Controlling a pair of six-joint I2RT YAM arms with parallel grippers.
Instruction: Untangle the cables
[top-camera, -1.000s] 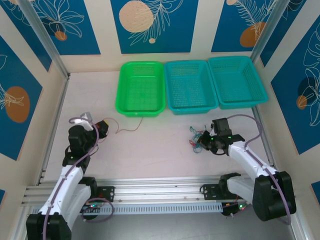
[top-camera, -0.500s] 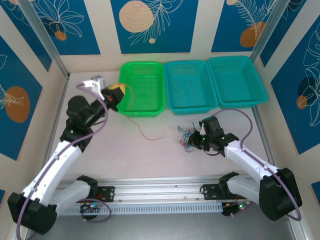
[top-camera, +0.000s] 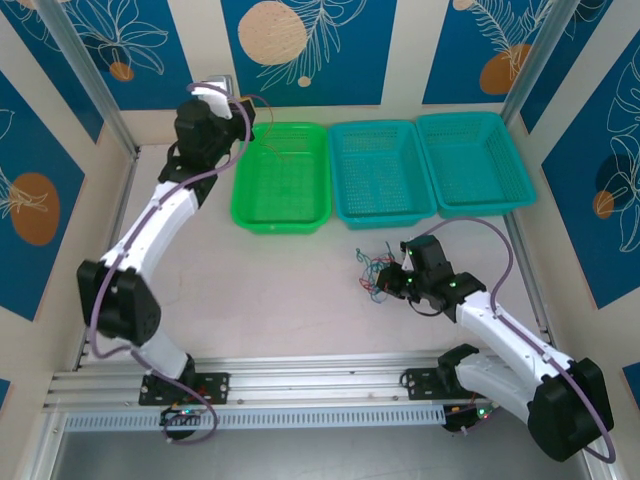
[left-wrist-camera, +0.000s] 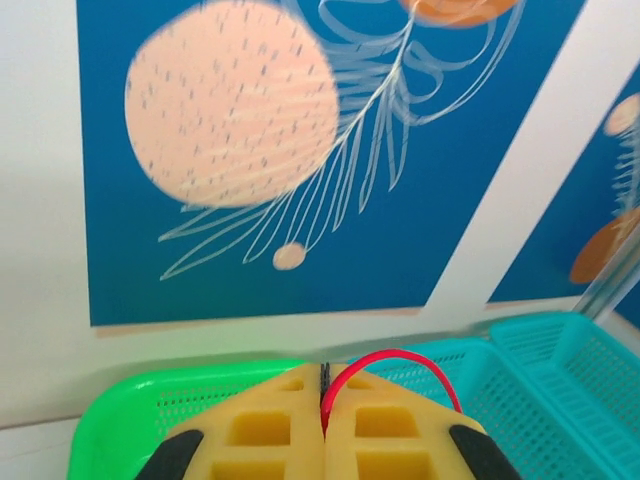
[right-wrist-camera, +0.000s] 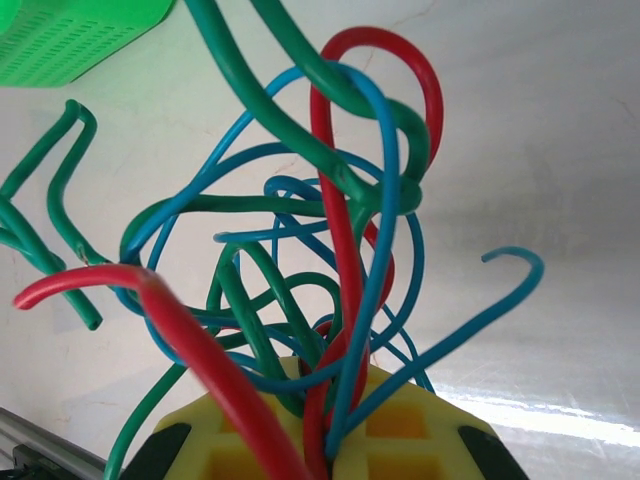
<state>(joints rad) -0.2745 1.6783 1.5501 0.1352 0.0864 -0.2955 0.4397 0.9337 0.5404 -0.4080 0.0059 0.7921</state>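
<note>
A tangle of red, blue and green cables (top-camera: 376, 272) lies on the table right of centre. My right gripper (top-camera: 401, 283) is shut on it. Seen from the right wrist, several strands of the tangle (right-wrist-camera: 330, 210) run down into the closed yellow fingers (right-wrist-camera: 420, 425) of the right gripper (right-wrist-camera: 332, 435). My left gripper (top-camera: 243, 108) is raised at the back, over the far left corner of the green basket (top-camera: 280, 226). It is shut on a single red cable (left-wrist-camera: 400, 357), which loops out from between the tips of the left gripper (left-wrist-camera: 323, 388) above the green basket (left-wrist-camera: 120, 415).
Three baskets stand in a row at the back: the green one, a teal one (top-camera: 385, 213) in the middle and another teal one (top-camera: 480, 207) on the right. Blue patterned walls enclose the table. The arms' rail (top-camera: 300, 375) runs along the near edge.
My left arm has swung up and back from the table's left side to above the green basket, carrying the red cable. The right gripper shifted slightly left with the tangle.
</note>
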